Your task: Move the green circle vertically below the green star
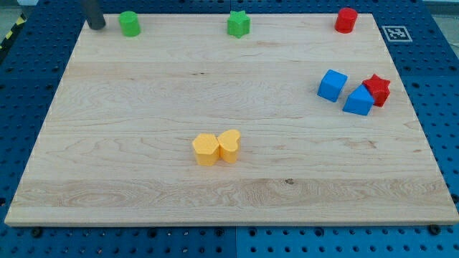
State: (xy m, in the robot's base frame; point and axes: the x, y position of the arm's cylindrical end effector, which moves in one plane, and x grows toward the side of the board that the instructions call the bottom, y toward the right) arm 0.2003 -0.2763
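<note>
my tip (pixel 95 26), a bare dark rod grasping nothing, rests just left of the green circle block (pixel 130 24); green star block (pixel 239 24) sits well right on the wooden bench (pixel 143 143).

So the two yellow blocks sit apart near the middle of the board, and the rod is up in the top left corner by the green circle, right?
Not quite. The camera view shows the two yellow blocks touching side by side, not apart. The rest holds: they lie near the board's middle, and my tip is at the top left corner, just left of the green circle.
</note>
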